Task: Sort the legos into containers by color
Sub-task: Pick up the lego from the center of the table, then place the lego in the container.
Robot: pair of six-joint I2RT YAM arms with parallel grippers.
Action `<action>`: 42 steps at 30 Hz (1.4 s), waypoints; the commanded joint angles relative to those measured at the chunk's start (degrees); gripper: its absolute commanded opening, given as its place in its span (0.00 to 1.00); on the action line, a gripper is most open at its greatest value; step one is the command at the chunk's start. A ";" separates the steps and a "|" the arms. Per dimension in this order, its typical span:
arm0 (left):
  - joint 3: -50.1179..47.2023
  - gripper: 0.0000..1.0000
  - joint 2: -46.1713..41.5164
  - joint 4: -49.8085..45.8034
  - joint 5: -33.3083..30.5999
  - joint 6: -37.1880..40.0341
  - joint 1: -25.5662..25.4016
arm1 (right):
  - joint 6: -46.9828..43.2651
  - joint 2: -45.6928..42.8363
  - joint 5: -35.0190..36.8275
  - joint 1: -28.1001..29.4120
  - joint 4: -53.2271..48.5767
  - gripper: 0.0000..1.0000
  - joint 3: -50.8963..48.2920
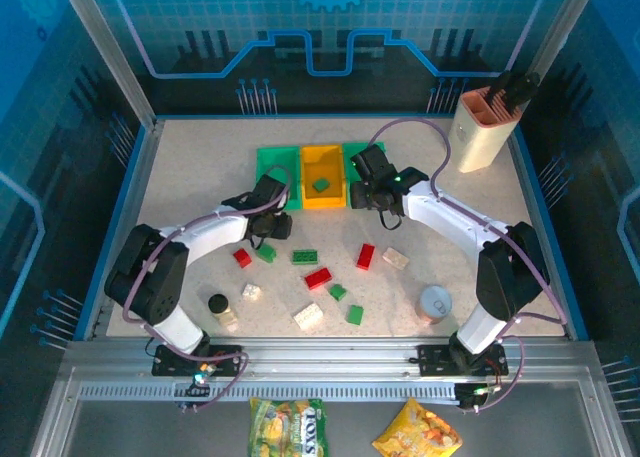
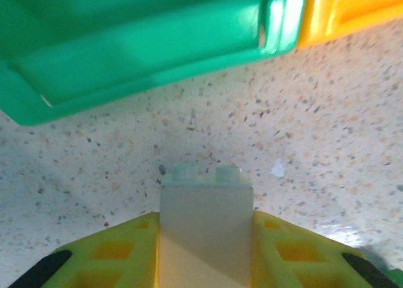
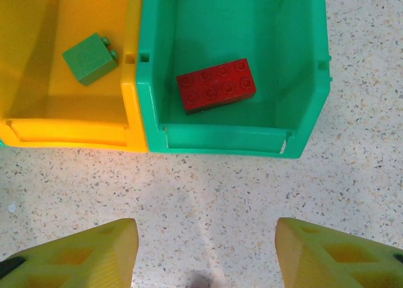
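Note:
My left gripper (image 2: 205, 244) is shut on a cream-white lego (image 2: 205, 212), held just above the table in front of the left green container (image 2: 126, 55). From above, this gripper (image 1: 268, 220) sits just before the bins. My right gripper (image 3: 204, 256) stands open over bare table before the right green container (image 3: 302, 80), which holds a red lego (image 3: 216, 86). The orange-yellow container (image 3: 38, 61) holds a green lego (image 3: 90, 59). Several loose red (image 1: 318, 277), green (image 1: 305, 257) and cream (image 1: 308, 317) legos lie mid-table.
A black-capped jar (image 1: 218, 305) stands at the front left and a tin can (image 1: 434, 304) at the front right. A tall beige holder (image 1: 485, 127) occupies the back right corner. Blue walls ring the table.

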 commanded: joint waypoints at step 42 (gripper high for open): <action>34.27 0.39 23.64 -8.41 0.61 -1.96 9.28 | 1.63 -8.49 2.52 -0.68 -4.90 0.60 -3.28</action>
